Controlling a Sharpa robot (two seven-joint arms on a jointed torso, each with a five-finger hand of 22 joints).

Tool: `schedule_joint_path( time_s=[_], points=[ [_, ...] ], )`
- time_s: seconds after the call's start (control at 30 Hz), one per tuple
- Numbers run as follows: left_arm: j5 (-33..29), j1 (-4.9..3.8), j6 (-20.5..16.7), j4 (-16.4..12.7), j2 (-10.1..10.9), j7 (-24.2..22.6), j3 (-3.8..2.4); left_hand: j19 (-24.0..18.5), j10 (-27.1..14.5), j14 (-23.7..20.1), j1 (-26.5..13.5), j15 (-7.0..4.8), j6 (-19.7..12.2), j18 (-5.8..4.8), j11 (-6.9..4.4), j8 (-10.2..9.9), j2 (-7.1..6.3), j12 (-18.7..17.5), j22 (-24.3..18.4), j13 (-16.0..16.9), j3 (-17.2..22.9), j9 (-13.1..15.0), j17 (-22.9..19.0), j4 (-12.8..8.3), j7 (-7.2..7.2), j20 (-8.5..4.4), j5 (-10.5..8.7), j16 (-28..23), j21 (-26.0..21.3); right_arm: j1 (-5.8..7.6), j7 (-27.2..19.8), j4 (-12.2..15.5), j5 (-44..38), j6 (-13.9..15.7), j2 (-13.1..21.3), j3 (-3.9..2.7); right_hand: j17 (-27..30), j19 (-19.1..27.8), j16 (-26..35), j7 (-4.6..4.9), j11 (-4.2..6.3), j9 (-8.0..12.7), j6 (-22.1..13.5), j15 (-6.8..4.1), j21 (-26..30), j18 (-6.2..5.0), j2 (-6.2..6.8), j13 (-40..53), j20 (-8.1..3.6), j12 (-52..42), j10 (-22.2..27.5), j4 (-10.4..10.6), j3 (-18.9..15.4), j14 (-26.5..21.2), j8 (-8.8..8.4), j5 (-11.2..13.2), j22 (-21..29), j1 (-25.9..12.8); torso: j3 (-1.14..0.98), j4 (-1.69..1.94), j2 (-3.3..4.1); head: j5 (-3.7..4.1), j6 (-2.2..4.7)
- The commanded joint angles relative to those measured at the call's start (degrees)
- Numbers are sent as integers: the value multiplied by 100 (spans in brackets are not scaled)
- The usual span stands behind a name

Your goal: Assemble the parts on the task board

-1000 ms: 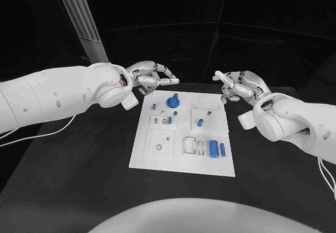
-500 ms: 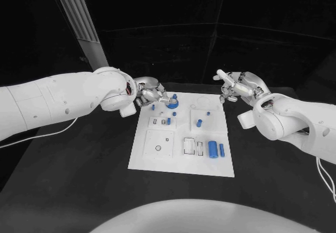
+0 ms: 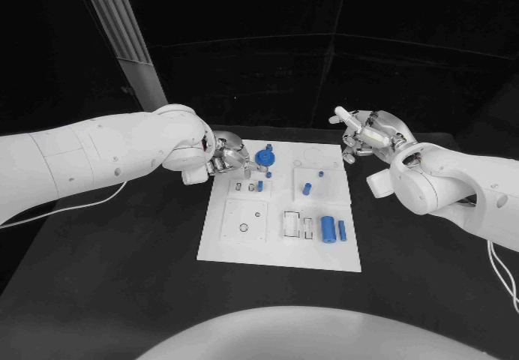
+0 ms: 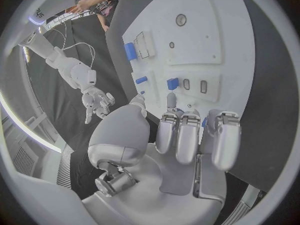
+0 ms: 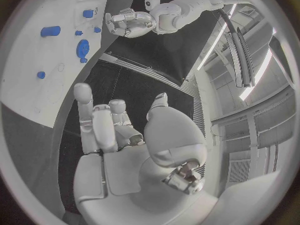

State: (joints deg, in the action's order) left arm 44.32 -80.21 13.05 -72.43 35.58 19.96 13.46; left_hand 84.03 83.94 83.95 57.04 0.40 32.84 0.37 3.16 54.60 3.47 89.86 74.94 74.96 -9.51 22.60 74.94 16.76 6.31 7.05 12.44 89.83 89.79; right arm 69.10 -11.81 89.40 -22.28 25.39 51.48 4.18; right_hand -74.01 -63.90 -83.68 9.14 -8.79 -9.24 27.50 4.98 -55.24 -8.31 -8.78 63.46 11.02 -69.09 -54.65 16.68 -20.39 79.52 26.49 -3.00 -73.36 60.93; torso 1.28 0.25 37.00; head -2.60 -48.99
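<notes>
The white task board lies mid-table. On it are a blue gear-like part, small blue pegs, a thick blue cylinder and a slim one. My left hand hovers low over the board's far-left part, beside the gear-like part. In the left wrist view its fingers reach toward the board, thumb apart; a bit of blue peg shows between the fingertips, and nothing is plainly held. My right hand hangs off the far-right corner, fingers apart, holding nothing.
A pale slatted post stands behind the table at the far left. A white cable trails under my left arm. Black table surface surrounds the board on every side.
My left hand has come down and nearer, from above the board's far-left corner to its left edge beside the gear-like part. The right hand has stayed put.
</notes>
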Motion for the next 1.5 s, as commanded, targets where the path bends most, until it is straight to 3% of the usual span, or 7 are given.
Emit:
schedule_joint_path(
  time_s=[0.03,0.13,0.33,0.83,0.93,1.23,1.5],
  points=[
    [55,6,370,50,-49,495,-4,597,606,605,-65,-35,-32,-37,-40,12,5,14,1506,1504,-48,65,1506,4,3,-43,-71,17,21,8,27,1,36,-67,-6,-3,-869,-744,-380,404,3,-25,-86,9,-1032,248,-70,278,1,-324,-420,-4,-64,544,155,35,-563,16,-3,8,-3,16,-14],
    [55,25,429,108,-105,625,-4,597,606,605,-112,-37,-38,-37,-42,10,17,14,1506,1504,-87,118,1506,8,1,-46,-100,17,21,8,66,-8,35,-89,-13,-2,-1542,-1666,-619,413,-24,-42,-214,34,-2329,527,-82,484,19,-619,-729,-10,-106,1009,372,29,-1203,40,-2,12,-1,20,-19],
    [56,54,583,229,-217,763,-4,597,606,605,-216,-40,-46,-37,-45,1,0,14,1506,1504,-159,196,1506,9,-1,-50,-118,17,21,4,142,-46,33,-110,-32,-2,-1599,-2610,-632,416,-28,-37,-286,55,-3476,831,-99,654,49,-863,-1072,-9,-128,1048,596,25,-1664,112,-3,12,-5,20,-40],
    [57,138,822,576,-522,828,-6,597,606,605,-231,-54,-7,-37,-61,-22,252,14,1506,1504,-168,366,1506,2,-20,-60,-85,17,21,-10,256,-105,0,-71,-72,0,-1599,-2610,-632,429,-39,-8,-272,70,-3476,831,-168,708,71,-984,-1283,-5,-145,1048,773,26,-1664,165,-6,8,-8,39,-50],
    [57,147,823,598,-549,800,-6,597,606,605,-182,-61,2,-37,-69,-56,313,14,1506,1504,-193,443,1506,-1,-27,-67,61,17,21,-11,288,-107,-10,-62,-74,1,-1599,-2610,-632,434,-43,-6,-254,74,-3476,831,-185,752,74,-1018,-1349,-12,-145,1048,792,26,-1664,178,-6,16,-9,54,-52],
    [57,172,705,663,-655,678,-6,597,606,605,-76,-68,9,-37,-77,-111,404,14,1506,1504,-206,539,1506,-6,-35,-74,199,17,21,-13,385,-124,-26,-59,-92,1,-1599,-2610,-632,439,-46,-2,-244,77,-3476,831,-198,785,77,-1045,-1399,-15,-144,1048,804,26,-1664,193,-1,1,-8,70,-65],
    [57,185,574,716,-716,572,-7,597,606,605,51,-63,-21,-37,-67,-255,445,14,1506,1504,-221,566,1506,-6,-22,-74,322,17,21,-21,469,-131,-35,-64,-92,3,-1599,-2610,-632,442,-48,0,-243,79,-3476,831,-205,776,78,-1043,-1392,-18,-142,1048,808,26,-1664,203,-6,20,-5,98,-76]
  ],
)
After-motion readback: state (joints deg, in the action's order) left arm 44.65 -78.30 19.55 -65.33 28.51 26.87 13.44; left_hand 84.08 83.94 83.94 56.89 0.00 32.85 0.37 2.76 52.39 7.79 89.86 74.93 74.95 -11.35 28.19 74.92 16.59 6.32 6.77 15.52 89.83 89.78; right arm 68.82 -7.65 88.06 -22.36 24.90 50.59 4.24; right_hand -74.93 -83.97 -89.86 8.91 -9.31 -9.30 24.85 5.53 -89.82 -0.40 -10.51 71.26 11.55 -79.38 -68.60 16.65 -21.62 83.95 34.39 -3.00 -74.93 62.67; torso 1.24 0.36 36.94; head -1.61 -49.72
